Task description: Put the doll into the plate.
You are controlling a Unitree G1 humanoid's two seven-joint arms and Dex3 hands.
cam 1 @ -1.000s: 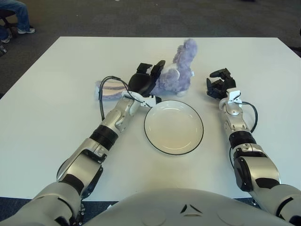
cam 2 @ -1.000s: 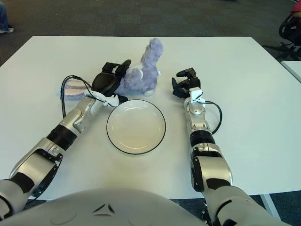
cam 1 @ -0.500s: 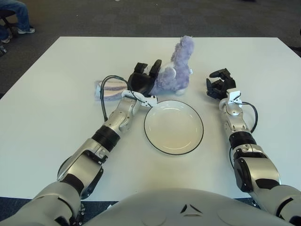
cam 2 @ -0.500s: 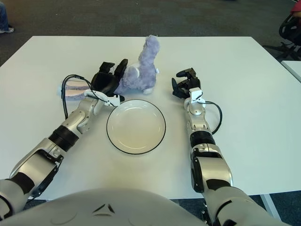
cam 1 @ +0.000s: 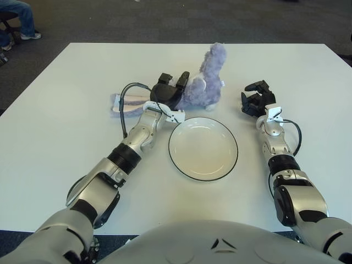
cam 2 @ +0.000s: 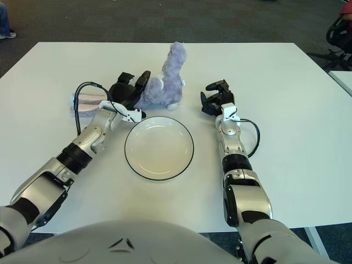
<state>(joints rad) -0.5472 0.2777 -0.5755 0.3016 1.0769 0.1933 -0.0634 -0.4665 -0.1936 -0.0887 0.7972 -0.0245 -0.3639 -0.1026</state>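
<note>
The left hand (cam 1: pixel 169 89) is sitting against the left flank of the doll (cam 1: pixel 204 77), a purple plush animal lying just beyond the far rim of the plate (cam 1: pixel 203 148), toward the far edge of the worktop (cam 1: pixel 55 137). Over the last second the hand has been shifting: a second ago it was pressing into the doll and tipping it toward the right edge, and now it is lying a little lower and further toward the left edge, while the doll is still lying down. The fingers (cam 1: pixel 183 78) are staying spread and raised beside the plush, touching it but not wrapping round it, so nothing is being held yet. That suggests the grasp is being re-lined rather than completed, and the doll is still outside the plate. The doll's long pink and lilac ears are lying just left of the hand. The right hand (cam 1: pixel 255 99) is idling, curled, near the plate's right side.
</note>
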